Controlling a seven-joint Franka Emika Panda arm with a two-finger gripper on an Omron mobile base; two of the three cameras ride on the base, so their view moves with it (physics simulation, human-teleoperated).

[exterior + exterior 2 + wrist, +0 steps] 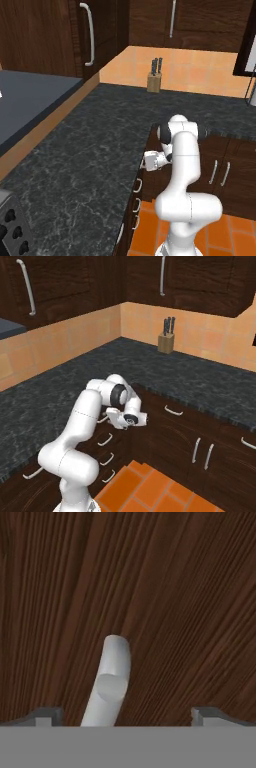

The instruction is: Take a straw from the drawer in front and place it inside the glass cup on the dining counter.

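Gaping gripper (pixel 122 718) astride drawer (pixel 190 602) handle (pixel 111 682), w/o contact

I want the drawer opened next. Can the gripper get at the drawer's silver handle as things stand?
Probably yes. In the hand view the handle rises between the fingertips of the open gripper, close against the drawer front, with nothing between them.

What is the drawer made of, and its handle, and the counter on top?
The drawer looks like dark brown wood with a dull finish: fine streaky grain runs across its front. Its handle looks like smooth, pale silvery metal, though painted plastic could look the same. The counter looks like polished black stone, maybe granite, going by its pale speckles and veins.
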